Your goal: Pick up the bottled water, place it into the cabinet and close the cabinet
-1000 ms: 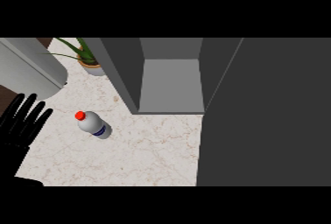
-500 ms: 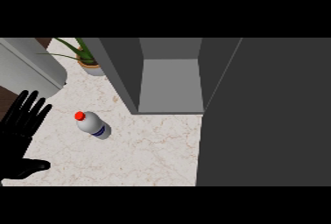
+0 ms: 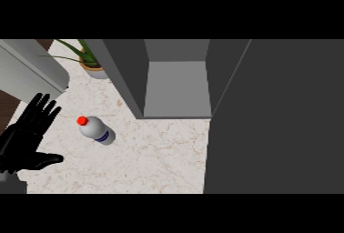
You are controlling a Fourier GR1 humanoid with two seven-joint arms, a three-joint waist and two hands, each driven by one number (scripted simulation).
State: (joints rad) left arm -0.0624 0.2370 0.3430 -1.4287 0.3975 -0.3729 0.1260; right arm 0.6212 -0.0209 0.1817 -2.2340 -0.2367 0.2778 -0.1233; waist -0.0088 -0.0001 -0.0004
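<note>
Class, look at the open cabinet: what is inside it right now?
The cabinet shows only a bare grey shelf and walls. Its door hides everything to the right. The bottled water stands outside on the counter, beside the open left robot hand.

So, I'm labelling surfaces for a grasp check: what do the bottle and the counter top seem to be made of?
The bottled water looks like pale translucent plastic, smooth, with a red cap and a dark blue label band; glass can't be ruled out. The counter top looks like polished stone, probably marble: off-white with fine brownish veins, though a laminate print would look alike.
</note>
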